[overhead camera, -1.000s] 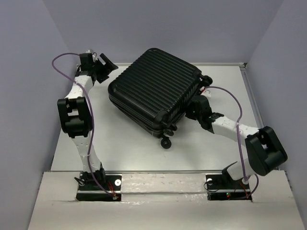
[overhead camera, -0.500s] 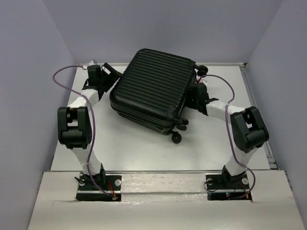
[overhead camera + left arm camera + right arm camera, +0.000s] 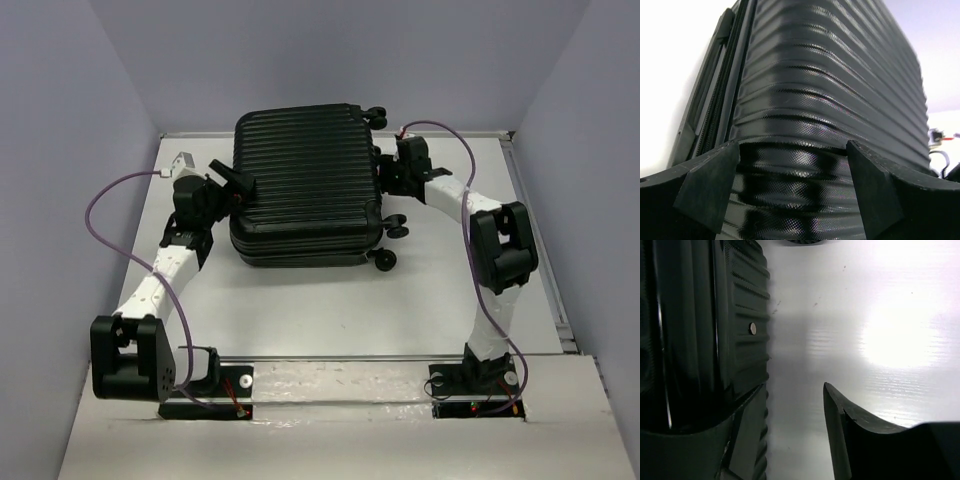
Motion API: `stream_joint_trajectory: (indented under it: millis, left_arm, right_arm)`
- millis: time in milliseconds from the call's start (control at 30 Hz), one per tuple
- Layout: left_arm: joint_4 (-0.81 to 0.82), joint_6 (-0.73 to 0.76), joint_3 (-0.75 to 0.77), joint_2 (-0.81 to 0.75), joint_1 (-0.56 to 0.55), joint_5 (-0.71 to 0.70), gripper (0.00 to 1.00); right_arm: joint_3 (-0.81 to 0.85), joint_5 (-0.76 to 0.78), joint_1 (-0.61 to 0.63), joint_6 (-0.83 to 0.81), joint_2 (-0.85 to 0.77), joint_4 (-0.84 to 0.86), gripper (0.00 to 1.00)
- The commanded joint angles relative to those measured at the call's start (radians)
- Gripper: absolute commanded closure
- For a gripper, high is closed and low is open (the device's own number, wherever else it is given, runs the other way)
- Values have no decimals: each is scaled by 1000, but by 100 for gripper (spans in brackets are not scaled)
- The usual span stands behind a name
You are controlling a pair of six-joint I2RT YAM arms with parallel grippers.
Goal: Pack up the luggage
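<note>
Both arms reach forward and inward, left gripper [image 3: 233,181] and right gripper [image 3: 392,172] spread apart (neither clamped).

A white table [image 3: 330,310] fills the middle of the overhead view. Plain lavender-grey walls close it in: the back wall [image 3: 330,60] at 12 o'clock, the left wall [image 3: 50,220] at 9 o'clock and the right wall [image 3: 600,200] at 3 o'clock. A pale, slightly creased board [image 3: 340,445] runs along the near edge at 6 o'clock. Up close the tabletop shows fine ribbing and a bright glare patch [image 3: 895,345].
</note>
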Motion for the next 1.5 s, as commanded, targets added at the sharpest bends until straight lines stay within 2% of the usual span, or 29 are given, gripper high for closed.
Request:
stream_joint_trajectory:
  millis: [0,67,200,300,467,567,667,767,833,867,933,1000,1133,1200,1300,1467]
  left_arm:
    - [-149,7,-16,-85,-96,238,4]
    - [-165,-2,-14,-140,-96,241,4]
    - [-244,54,47,-220,-95,148,3]
    - [-313,128,134,-252,-93,34,1]
    - [-343,183,196,-286,-76,11,1]
    - [-378,242,230,-318,-73,-55,1]
    - [-428,294,244,-340,-70,-101,1]
    - [-436,311,155,-389,-70,-86,1]
    - [-439,317,103,-441,-67,-90,1]
    - [-444,318,78,-458,-67,-98,1]
    - [-462,323,24,-495,-52,-107,1]
    - [-483,354,6,-545,-39,-81,1]
    - [-534,443,1,-648,-35,-11,1]
    - [-579,460,1,-692,-35,9,1]
    - [-616,423,-54,-742,-38,188,1]
    - [-704,411,-86,-755,-38,224,1]
  right_arm:
    - [71,-183,44,26,-93,36,40]
    - [74,-140,26,3,-128,-13,33]
    - [16,-71,15,-10,-216,-56,32]
    - [-70,-44,15,-23,-339,-56,31]
    - [-211,-102,15,2,-528,35,31]
    - [-280,-135,15,14,-623,74,32]
    - [-381,-202,35,37,-746,147,38]
    - [-508,-213,145,53,-873,247,49]
    - [-614,-131,249,33,-924,311,50]
    - [-651,-107,353,25,-942,342,50]
    - [-721,-40,440,19,-999,440,52]
    - [-817,-6,500,11,-1028,496,55]
    - [-932,-24,509,19,-1062,553,59]
    - [-956,5,509,25,-1050,525,60]
    - [-1031,110,509,65,-1079,488,61]
    - [-1119,218,509,161,-1130,433,62]
